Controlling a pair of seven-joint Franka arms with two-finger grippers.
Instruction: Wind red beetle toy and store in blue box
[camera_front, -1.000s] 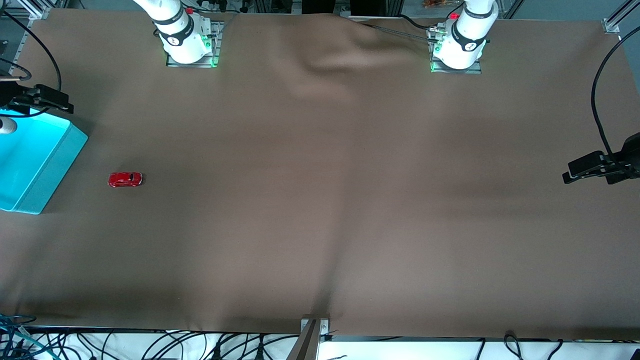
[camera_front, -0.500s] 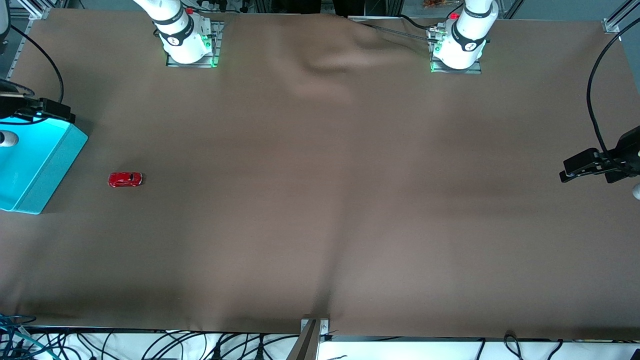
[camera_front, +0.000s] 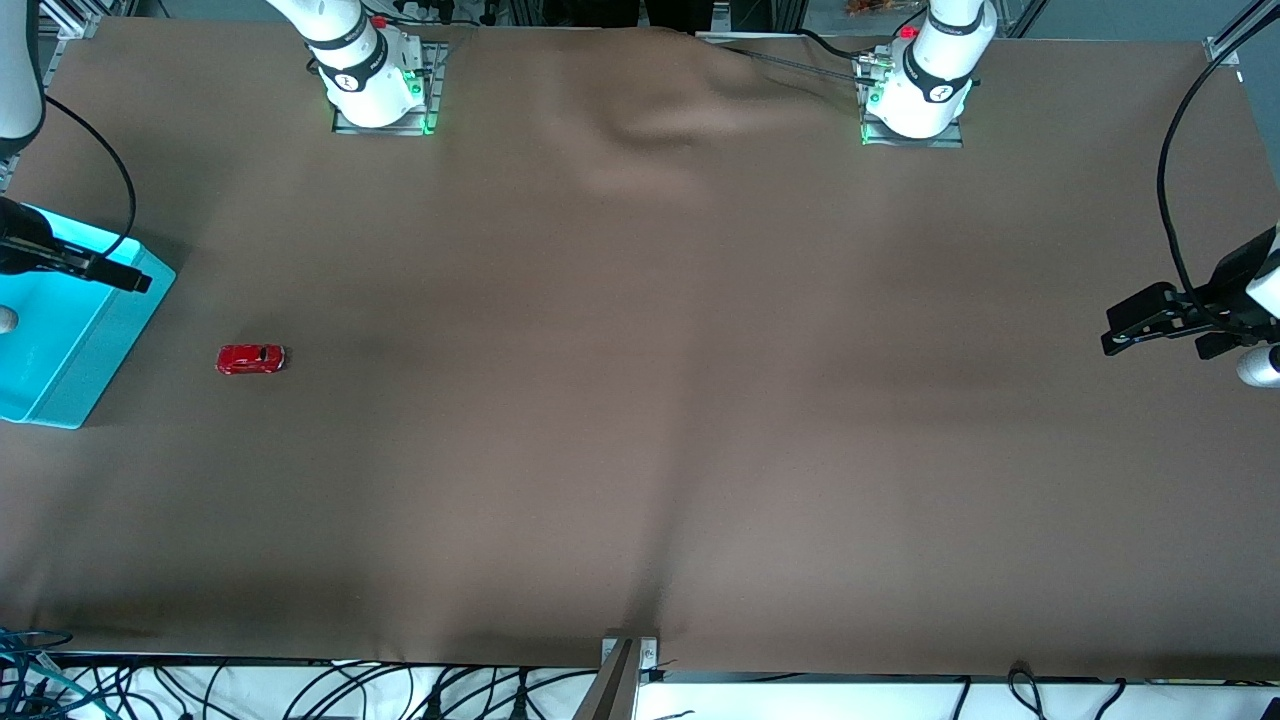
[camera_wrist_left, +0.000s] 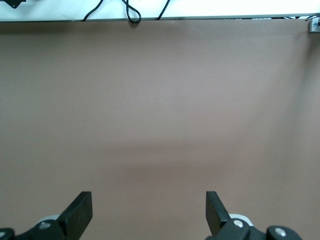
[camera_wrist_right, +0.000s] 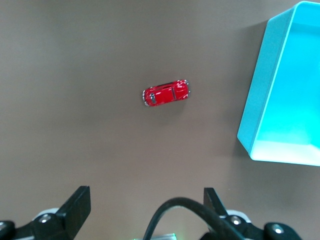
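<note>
The red beetle toy (camera_front: 250, 358) sits on its wheels on the brown cloth, close beside the blue box (camera_front: 100, 350) at the right arm's end of the table. The right wrist view looks down from high up on the toy (camera_wrist_right: 166, 93) and the box (camera_wrist_right: 260, 95), whose lighter cyan inside shows nothing in it. My right gripper (camera_front: 130, 280) hangs open over the box's rim, its jaws (camera_wrist_right: 147, 207) wide apart and empty. My left gripper (camera_front: 1125, 335) hangs open over bare cloth at the left arm's end, with nothing between its fingers (camera_wrist_left: 149, 210).
Brown cloth (camera_front: 640, 400) covers the whole table, with a raised fold (camera_front: 660, 120) between the two arm bases. A metal bracket (camera_front: 630, 650) and loose cables line the table's front edge. A black cable (camera_wrist_right: 200, 210) loops across the right wrist view.
My right gripper has shifted over the box toward the front camera. My left gripper has drifted a little toward the table's middle. The toy and the box have not moved.
</note>
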